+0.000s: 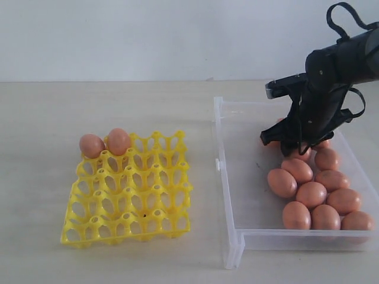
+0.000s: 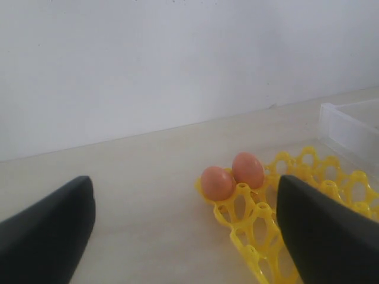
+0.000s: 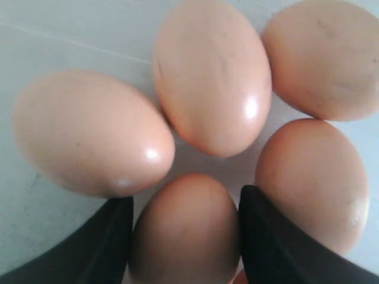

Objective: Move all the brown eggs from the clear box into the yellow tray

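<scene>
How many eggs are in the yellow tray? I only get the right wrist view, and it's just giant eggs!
Observer: Two brown eggs sit side by side in the yellow tray, in its far left corner cups.
Operator: Where's the box from there?
Observer: The clear box lies to the tray's right in the exterior view, not touching it.
Operator: What's the other hand doing?
Observer: The left hand is open and empty, with the tray's egg corner ahead of it.
</scene>
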You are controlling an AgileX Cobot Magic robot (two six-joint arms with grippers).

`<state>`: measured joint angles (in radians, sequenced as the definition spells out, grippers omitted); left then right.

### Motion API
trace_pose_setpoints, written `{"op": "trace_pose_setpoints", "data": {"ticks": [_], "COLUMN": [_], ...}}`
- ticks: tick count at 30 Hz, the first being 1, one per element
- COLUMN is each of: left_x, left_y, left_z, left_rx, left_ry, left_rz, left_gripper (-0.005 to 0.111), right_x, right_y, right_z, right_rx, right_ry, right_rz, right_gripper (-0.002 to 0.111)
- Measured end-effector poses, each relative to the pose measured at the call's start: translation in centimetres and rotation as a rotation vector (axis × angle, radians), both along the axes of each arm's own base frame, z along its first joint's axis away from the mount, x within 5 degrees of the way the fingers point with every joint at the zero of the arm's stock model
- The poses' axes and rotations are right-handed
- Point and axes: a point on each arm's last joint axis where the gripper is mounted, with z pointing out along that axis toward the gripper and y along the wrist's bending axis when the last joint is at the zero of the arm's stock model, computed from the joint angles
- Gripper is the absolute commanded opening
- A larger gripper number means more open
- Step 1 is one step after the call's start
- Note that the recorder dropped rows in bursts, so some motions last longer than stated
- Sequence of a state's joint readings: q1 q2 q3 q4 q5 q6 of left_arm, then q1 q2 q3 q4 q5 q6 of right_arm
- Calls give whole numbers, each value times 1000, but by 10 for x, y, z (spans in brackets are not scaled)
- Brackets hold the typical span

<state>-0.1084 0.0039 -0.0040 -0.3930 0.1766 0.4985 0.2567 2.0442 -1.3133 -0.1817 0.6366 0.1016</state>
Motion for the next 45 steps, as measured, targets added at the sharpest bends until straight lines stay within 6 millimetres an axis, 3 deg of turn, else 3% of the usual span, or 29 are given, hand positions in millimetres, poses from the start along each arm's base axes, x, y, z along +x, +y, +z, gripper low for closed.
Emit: {"op": "trace_pose_setpoints", "data": {"ticks": [7, 12, 20, 25, 31, 38, 42, 45], "left_x": [0, 0, 0, 0, 0, 0, 0, 0], "left_y": [0, 0, 0, 0, 0, 0, 0, 0], "left_z": [0, 0, 0, 0, 0, 0, 0, 0], "left_rx": [0, 0, 0, 0, 0, 0, 0, 0], "left_ry": [0, 0, 0, 0, 0, 0, 0, 0], "left_rz": [0, 0, 0, 0, 0, 0, 0, 0], "left_gripper": [78, 78, 78, 78, 78, 78, 78, 78], "right_x": [7, -17, -72, -86, -80, -73, -74, -71], "right_y": [8, 7, -1, 2, 34, 97, 133, 151], "right_z": [-6, -19, -19, -22, -9, 15, 11, -5], "right_rx": [137, 270, 479, 506, 631, 790, 890, 918], "right_ry": [-211, -459, -981, -1022, -1037, -1100, -1069, -1037], "right_rz": [-14, 0, 74, 173, 429, 590, 618, 614], "right_gripper": [0, 0, 0, 0, 0, 0, 0, 0]}}
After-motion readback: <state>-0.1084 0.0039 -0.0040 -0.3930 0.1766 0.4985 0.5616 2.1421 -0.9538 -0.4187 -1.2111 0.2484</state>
